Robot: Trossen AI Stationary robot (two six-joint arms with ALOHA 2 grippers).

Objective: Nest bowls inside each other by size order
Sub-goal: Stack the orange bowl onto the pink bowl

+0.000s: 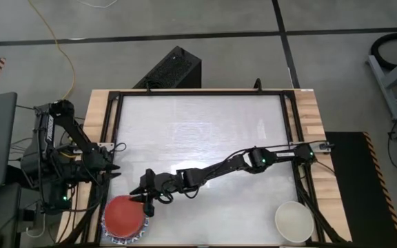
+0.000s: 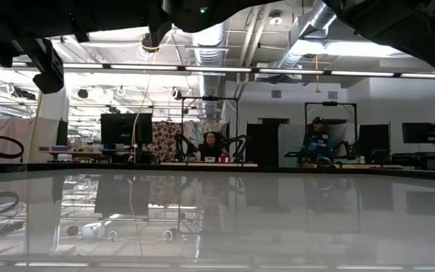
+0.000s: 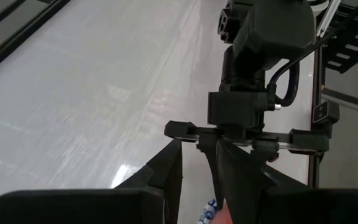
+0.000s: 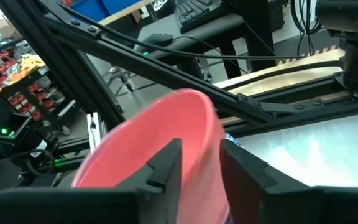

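Both arms are black, built of slim jointed links with black cables looped alongside. The right arm (image 1: 253, 160) carries small green lights at its joints. The right gripper (image 3: 235, 163) has blocky housing and tapered matte fingers.

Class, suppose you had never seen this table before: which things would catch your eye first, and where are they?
The red bowl stands out, just above a blue-and-white bowl at the table's front left corner. The right gripper reaches across to its rim, fingers astride it. A lone cream-white bowl sits at the front right corner.
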